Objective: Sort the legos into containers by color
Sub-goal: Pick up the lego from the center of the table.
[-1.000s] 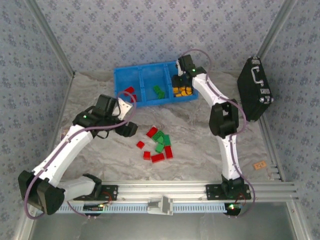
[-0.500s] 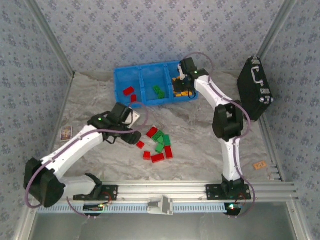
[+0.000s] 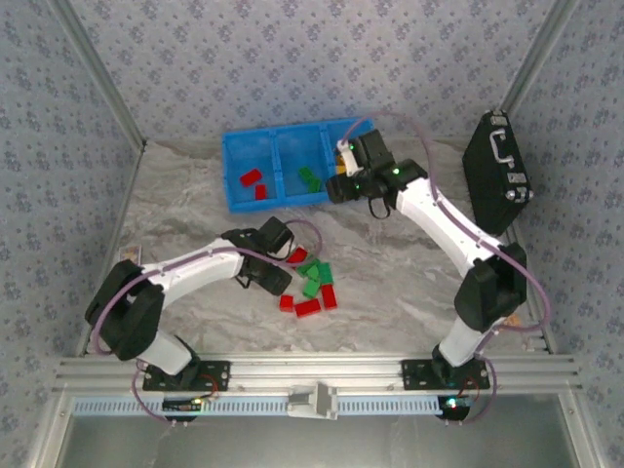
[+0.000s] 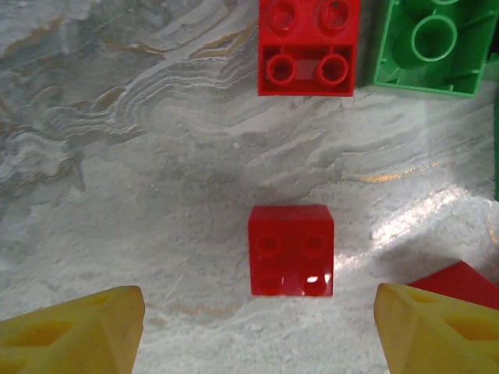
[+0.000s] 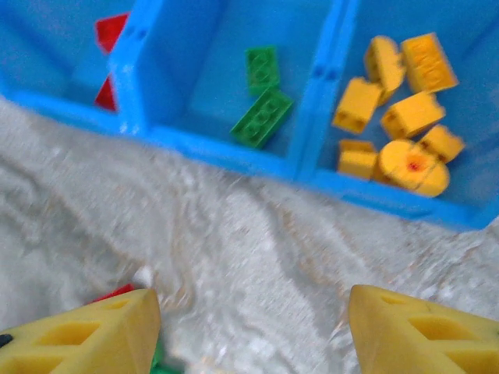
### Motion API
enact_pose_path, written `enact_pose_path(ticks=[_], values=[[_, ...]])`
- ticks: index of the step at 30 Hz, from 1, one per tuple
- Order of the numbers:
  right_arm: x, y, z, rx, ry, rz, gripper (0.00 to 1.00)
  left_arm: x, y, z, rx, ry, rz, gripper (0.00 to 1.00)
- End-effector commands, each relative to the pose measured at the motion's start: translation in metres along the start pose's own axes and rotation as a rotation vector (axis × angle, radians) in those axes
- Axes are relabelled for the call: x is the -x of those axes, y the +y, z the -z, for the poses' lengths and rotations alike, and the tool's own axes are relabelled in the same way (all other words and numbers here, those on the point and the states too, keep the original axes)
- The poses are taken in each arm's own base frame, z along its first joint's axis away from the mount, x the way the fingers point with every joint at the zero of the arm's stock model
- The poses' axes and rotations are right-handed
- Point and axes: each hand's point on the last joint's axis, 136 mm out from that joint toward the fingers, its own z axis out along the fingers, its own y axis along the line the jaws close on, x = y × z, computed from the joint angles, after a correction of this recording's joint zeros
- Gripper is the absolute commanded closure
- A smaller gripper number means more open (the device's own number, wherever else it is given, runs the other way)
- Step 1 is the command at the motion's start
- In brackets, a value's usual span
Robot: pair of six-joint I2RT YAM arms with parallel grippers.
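A marbled grey table (image 3: pixel 175 210) between patterned walls carries the blue tray (image 3: pixel 231 161) at its far side, with red bricks (image 3: pixel 252 179) in the left compartment, green bricks (image 5: pixel 263 105) in the middle and yellow bricks (image 5: pixel 398 117) on the right. The left gripper (image 4: pixel 257 312) hovers, spread and empty, over a small red brick (image 4: pixel 291 251) in the loose pile (image 3: pixel 310 283). A second red brick (image 4: pixel 460 282) lies just beside one of its fingers (image 4: pixel 437 331), so an off-centre close could nudge it or pinch both. The right gripper (image 5: pixel 253 319), also spread and empty, hangs at the tray's near edge. Swinging toward the pile could crowd the left arm.

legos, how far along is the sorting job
Done: yellow bricks, two green bricks and two red bricks sit in separate blue tray compartments. In hand: nothing; the left gripper hovers open over a red brick. Left: the red-and-green pile on the table.
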Motion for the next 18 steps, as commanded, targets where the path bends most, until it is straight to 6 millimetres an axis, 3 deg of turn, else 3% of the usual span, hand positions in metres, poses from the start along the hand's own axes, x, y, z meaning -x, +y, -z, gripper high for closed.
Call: enact_pose_path(ticks=[1, 9, 18], values=[[-0.024, 0.015, 0.011, 0.023, 0.038, 0.020, 0.32, 0.008, -0.005, -0.003, 0.013, -0.003, -0.010, 0.22], [-0.065, 0.042, 0.032, 0.069, 0.092, -0.002, 0.31, 0.005, -0.007, -0.019, 0.018, 0.072, 0.038, 0.30], [-0.085, 0.041, 0.051, 0.058, 0.094, -0.006, 0.30, 0.001, -0.014, -0.033, 0.000, 0.123, 0.070, 0.46]])
